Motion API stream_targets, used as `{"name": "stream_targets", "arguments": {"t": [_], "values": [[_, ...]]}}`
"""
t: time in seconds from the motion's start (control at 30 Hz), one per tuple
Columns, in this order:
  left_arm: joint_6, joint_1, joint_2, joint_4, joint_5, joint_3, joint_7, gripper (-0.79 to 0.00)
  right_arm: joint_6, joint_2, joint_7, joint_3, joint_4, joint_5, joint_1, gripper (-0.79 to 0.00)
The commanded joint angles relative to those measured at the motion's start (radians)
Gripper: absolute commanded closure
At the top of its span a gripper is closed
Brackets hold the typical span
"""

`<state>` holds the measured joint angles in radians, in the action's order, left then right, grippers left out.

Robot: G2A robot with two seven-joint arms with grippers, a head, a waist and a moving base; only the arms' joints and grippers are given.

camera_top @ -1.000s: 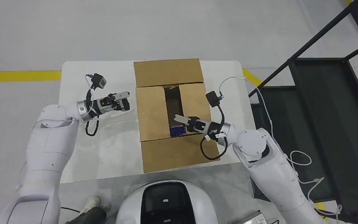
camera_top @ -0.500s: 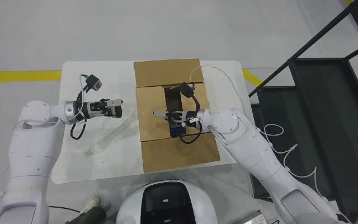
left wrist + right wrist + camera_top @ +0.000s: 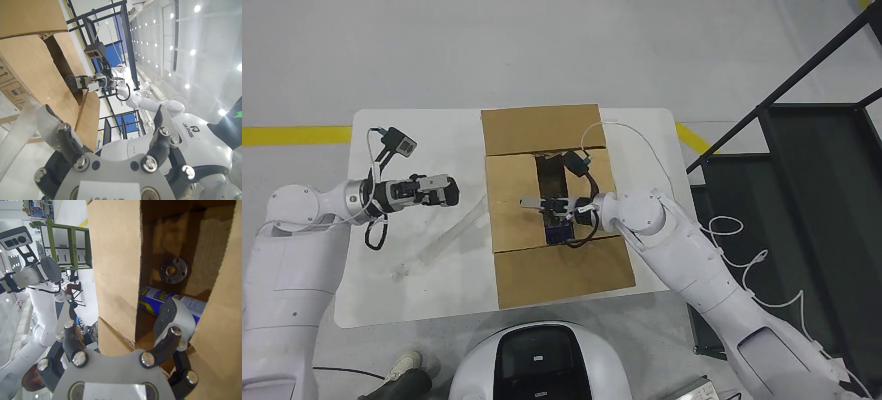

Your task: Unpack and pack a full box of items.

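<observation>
Your right gripper point(image 3: 117, 317) hung over the open cardboard box point(image 3: 542, 130) in the middle of the white table point(image 3: 392, 140), its jaws spread wide and holding nothing. In the right wrist view one of the box's inner flaps stood between the two fingers. One pad sat outside the flap and the other sat inside the opening, just above a blue-and-yellow spray can point(image 3: 151, 302). Whether that pad touched the can could not be told.

The spray can lay on its side in the bottom of the box. A dark round metal flange point(image 3: 173, 270) with bolt holes sat beside it, deeper in the same opening. From the top view, the can showed as a blue patch in the gap between the flaps, just beside your right gripper.

Your left gripper point(image 3: 103, 115) was off to the left of the box, above the table and apart from the cardboard. Its fingers were spread and pinched nothing, and they pointed toward the box wall.

A clear plastic strip point(image 3: 442, 240) lay slantwise on the table between the left gripper and the box. In the left wrist view it ran just beside one of the spread fingers. The box's outer flaps lay folded out flat, one toward the far edge of the table and one toward you.
</observation>
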<state>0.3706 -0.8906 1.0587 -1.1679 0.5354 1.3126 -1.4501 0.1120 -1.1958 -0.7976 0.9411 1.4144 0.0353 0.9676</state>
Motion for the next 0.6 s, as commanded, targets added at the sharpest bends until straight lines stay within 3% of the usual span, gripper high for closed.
{"name": "stream_targets", "arguments": {"t": [0.0,0.3,0.57], "values": [[0.008,0.004,-0.003,0.008,0.025,-0.009,0.009,-0.785,-0.010,-0.007,-0.031,-0.010,-0.020,0.053,-0.009,-0.785],[0.081,0.051,-0.005,0.096,0.120,-0.020,0.081,-0.785,-0.096,-0.029,-0.095,-0.015,-0.021,0.245,-0.030,-0.785],[0.135,0.045,-0.009,0.074,0.204,0.007,0.136,-0.785,-0.135,-0.066,-0.012,-0.108,0.066,0.282,-0.050,-0.785]]}}
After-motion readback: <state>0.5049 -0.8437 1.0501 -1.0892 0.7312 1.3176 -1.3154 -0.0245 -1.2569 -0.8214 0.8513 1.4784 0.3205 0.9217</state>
